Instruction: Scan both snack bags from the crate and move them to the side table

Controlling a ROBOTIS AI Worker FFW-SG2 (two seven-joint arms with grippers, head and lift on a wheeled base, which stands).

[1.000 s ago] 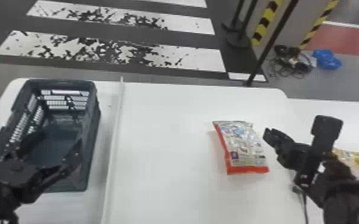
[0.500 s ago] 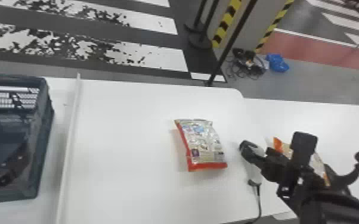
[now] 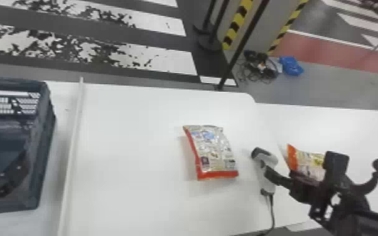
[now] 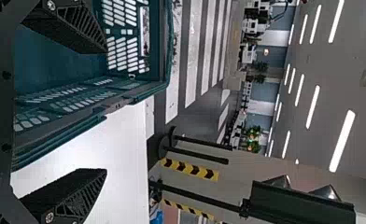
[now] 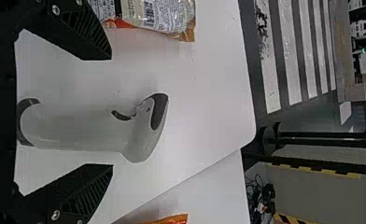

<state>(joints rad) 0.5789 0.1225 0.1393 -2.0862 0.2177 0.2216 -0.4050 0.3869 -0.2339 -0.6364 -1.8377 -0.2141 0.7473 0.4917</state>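
A silvery snack bag with red edges (image 3: 212,153) lies flat on the white table; the right wrist view shows that bag (image 5: 158,14) too. Another bag, with an orange edge (image 3: 307,166), rests on the side table, partly behind my right arm. By the grey-white hand scanner (image 3: 267,182) is my right gripper (image 3: 280,178). Seen from the wrist, the scanner (image 5: 87,128) stands between the spread fingers of my right gripper (image 5: 111,112), touching neither. My left gripper (image 3: 12,175) is at the dark crate (image 3: 42,125); in its wrist view the left gripper (image 4: 105,109) is open beside the crate wall (image 4: 92,98).
A raised white strip (image 3: 73,150) runs along the table between crate and bag. The scanner's cable (image 3: 272,210) trails to the near edge. Beyond the far edge stand black posts (image 3: 243,44), with a heap of cables (image 3: 260,66) on the floor.
The head view has swung right, so crate and bag sit farther left in it. My right gripper has shifted right relative to the bag on the table, and more of the scanner is uncovered.
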